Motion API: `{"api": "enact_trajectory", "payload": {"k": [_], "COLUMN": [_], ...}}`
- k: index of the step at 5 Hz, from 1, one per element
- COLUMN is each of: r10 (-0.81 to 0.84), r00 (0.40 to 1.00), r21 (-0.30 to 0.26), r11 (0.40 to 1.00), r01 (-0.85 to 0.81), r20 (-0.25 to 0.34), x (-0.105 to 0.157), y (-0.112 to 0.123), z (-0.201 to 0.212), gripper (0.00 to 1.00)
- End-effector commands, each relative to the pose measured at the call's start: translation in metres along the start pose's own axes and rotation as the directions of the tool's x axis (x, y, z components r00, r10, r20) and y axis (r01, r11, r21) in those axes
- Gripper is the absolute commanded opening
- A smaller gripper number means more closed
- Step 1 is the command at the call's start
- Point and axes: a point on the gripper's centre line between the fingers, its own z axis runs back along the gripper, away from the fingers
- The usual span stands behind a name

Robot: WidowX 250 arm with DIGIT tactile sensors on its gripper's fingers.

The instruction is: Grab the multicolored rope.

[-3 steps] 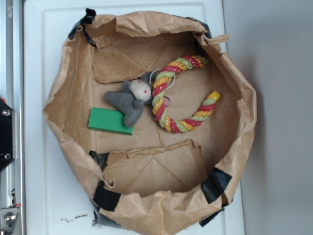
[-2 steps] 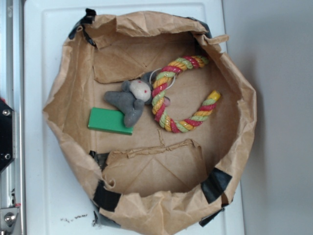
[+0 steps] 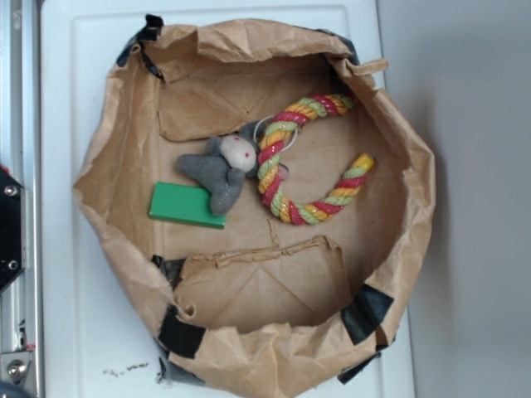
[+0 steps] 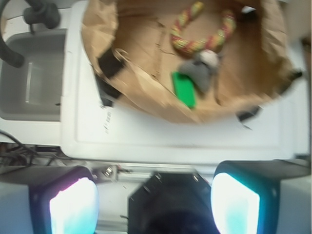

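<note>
The multicolored rope (image 3: pixel 267 166), twisted from red, yellow and light green strands, lies in a C-shaped curve on the floor of the open brown paper bag (image 3: pixel 415 191). Its left bend touches the grey plush animal (image 3: pixel 220 170). In the wrist view the rope (image 4: pixel 195 45) is far off at the top, inside the bag (image 4: pixel 146 92). My gripper (image 4: pixel 153 204) is open, its two pale pads wide apart with nothing between them. It hovers outside the bag over the black robot base, well away from the rope. The exterior view does not show its fingers.
A flat green block (image 3: pixel 187 205) lies beside the plush, left of the rope. The bag's crumpled walls, patched with black tape (image 3: pixel 178 333), stand around everything. The bag sits on a white surface (image 3: pixel 75 315). A grey tub (image 4: pixel 29 73) is at the wrist view's left.
Rope, plush and block lie where they were. A dark sliver has appeared at the bottom left corner of the exterior view.
</note>
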Motion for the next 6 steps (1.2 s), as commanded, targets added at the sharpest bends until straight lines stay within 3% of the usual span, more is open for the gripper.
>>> {"api": "enact_trajectory", "payload": {"k": [1, 2, 5, 6], "r10": [-0.018, 0.052, 0.052, 0.069], "r00": [0.990, 0.991, 0.991, 0.975], "r21": [-0.078, -0.064, -0.064, -0.054], "r11": [0.997, 0.997, 0.997, 0.997], "r01": [0.029, -0.044, -0.044, -0.059], "r20": [0.141, 0.127, 0.127, 0.210], "x": [0.070, 0.097, 0.097, 0.115], "y": [0.011, 0.046, 0.046, 0.056], "z": [-0.029, -0.060, -0.060, -0.094], "gripper": [1.00, 1.00, 1.00, 1.00]}}
